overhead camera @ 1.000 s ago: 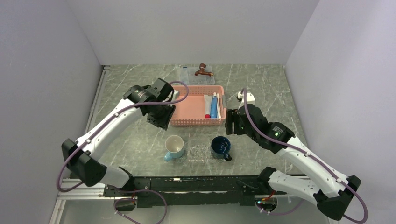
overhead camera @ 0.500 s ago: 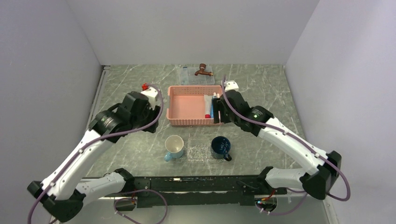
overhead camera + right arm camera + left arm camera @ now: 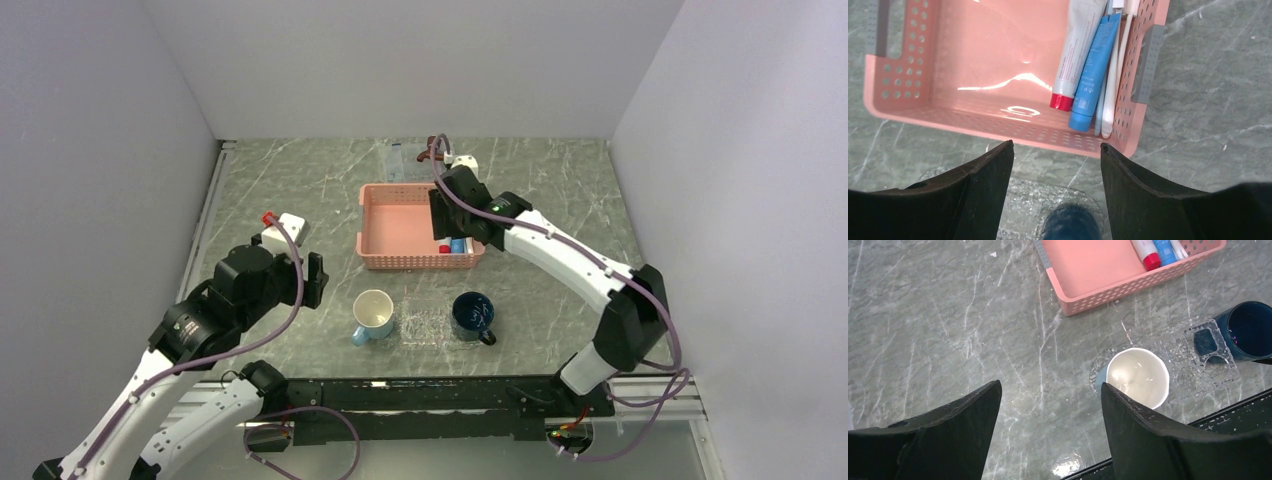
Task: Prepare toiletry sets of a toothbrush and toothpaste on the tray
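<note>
Top view: the left gripper (image 3: 312, 280) hangs over bare table (image 3: 270, 190) at the left, well apart from everything. The right gripper (image 3: 445, 222) hangs over the right end of the pink basket (image 3: 400, 222), where the blue toothpaste (image 3: 457, 245) lies. The tray (image 3: 428, 325) sits near the front edge, between a white cup (image 3: 373, 313) and a dark mug (image 3: 473, 315), with nothing in it.

Left wrist: the fingers (image 3: 963, 415) stand wide apart with nothing between them. Below lie the cup (image 3: 1138, 377), the tray (image 3: 1188, 365) just beside it and the mug (image 3: 1248, 330).

Right wrist: the fingers (image 3: 983, 175) are spread apart and hold nothing, above the basket's near wall (image 3: 973, 125). Inside, against the right wall, lie a white tube with a red cap (image 3: 1075, 50), the toothpaste (image 3: 1095, 70) touching it, and the toothbrush (image 3: 1111, 90) alongside.
</note>
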